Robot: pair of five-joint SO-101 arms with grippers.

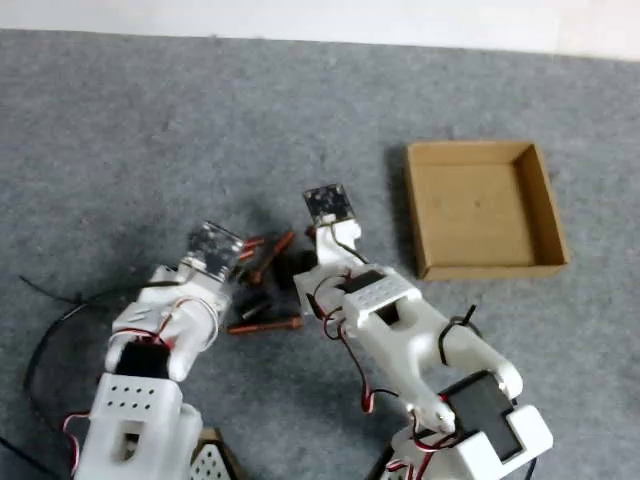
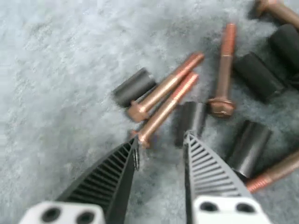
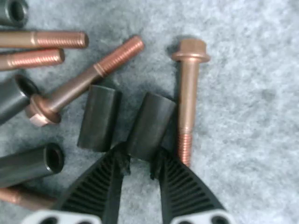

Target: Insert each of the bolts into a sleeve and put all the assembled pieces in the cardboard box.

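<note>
From where I stand, the right gripper point(image 3: 140, 162) seems to nip one end of a dark sleeve point(image 3: 152, 122) at lower centre. It looks stiff, smooth and prone to roll, so mid-barrel is the safer hold. The left gripper point(image 2: 161, 149) hangs half-open and empty over a copper bolt point(image 2: 164, 111). The cardboard box point(image 1: 548, 205) waits upper right.

Light: diffuse, even, moderately bright, from above. Soft shadow from shallow brown cardboard box point(image 1: 490, 268) along one outer wall onto grey felt table cover point(image 1: 150, 120). Mild sheen on copper-coloured threaded metal bolts point(image 2: 166, 86); faint highlights on dark cylindrical sleeves point(image 3: 150, 123).
</note>
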